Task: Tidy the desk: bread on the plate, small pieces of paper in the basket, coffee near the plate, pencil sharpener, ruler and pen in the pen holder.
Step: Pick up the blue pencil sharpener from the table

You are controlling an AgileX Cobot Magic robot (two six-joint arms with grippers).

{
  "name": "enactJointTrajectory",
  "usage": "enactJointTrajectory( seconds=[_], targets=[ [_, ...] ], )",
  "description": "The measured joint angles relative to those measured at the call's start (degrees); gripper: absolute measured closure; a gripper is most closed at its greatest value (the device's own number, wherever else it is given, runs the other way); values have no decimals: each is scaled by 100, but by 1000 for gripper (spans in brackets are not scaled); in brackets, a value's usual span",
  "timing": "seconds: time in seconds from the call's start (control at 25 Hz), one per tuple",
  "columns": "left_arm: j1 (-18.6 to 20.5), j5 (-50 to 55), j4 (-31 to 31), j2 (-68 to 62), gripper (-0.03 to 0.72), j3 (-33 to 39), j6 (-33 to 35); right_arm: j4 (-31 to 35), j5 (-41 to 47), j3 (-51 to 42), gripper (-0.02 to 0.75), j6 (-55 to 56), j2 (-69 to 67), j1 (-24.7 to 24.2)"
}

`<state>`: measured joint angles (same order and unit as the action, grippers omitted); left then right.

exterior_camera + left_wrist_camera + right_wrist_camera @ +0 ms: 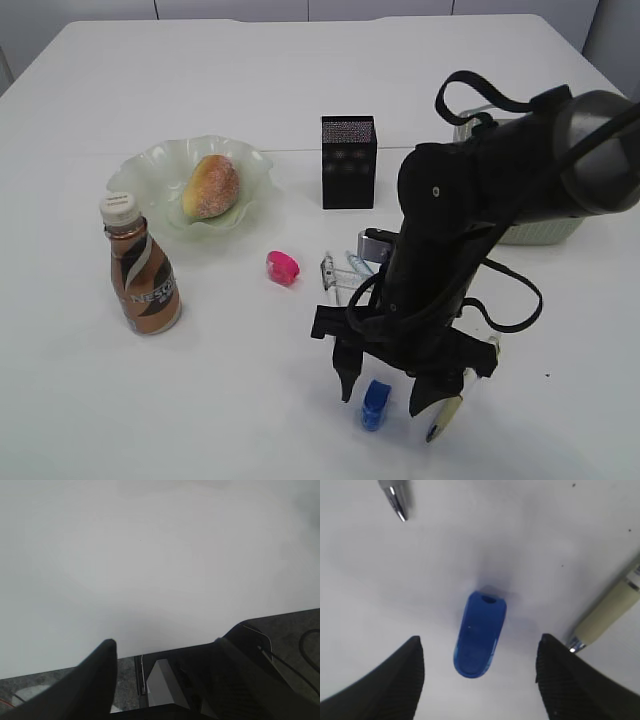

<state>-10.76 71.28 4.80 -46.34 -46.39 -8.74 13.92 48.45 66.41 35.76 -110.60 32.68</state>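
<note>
Two black fingers of the right gripper (479,672) stand apart astride the small blue plastic pencil sharpener (480,633) lying on the white table (230,400), so the sharpener pick-up seems in hand: lower, close, then carry to the black pen holder (348,161)

I see the exterior camera looking down at a slant across the white table (250,90). My right wrist camera faces straight down, close over the blue pencil sharpener (480,632), which the exterior view shares (375,404). My left wrist camera looks across bare tabletop near its edge (150,570); nothing there overlaps the right wrist view.
</note>
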Motion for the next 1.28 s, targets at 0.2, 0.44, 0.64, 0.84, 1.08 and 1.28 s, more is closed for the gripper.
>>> enactJointTrajectory(
  seconds=[0.2, 0.44, 0.64, 0.84, 1.08, 1.28],
  targets=[
    [0, 0, 0, 0, 255, 0, 0, 0, -107, 0, 197, 0, -59, 0],
    [0, 0, 0, 0, 255, 0, 0, 10, -116, 0, 197, 0, -180, 0],
    [0, 0, 0, 0, 255, 0, 0, -1, -116, 0, 197, 0, -182, 0],
    [0, 0, 0, 0, 255, 0, 0, -7, -119, 0, 197, 0, -192, 0],
    [0, 0, 0, 0, 255, 0, 0, -14, -119, 0, 197, 0, -283, 0],
    [0, 0, 0, 0, 255, 0, 0, -14, -119, 0, 197, 0, -322, 0]
  ],
)
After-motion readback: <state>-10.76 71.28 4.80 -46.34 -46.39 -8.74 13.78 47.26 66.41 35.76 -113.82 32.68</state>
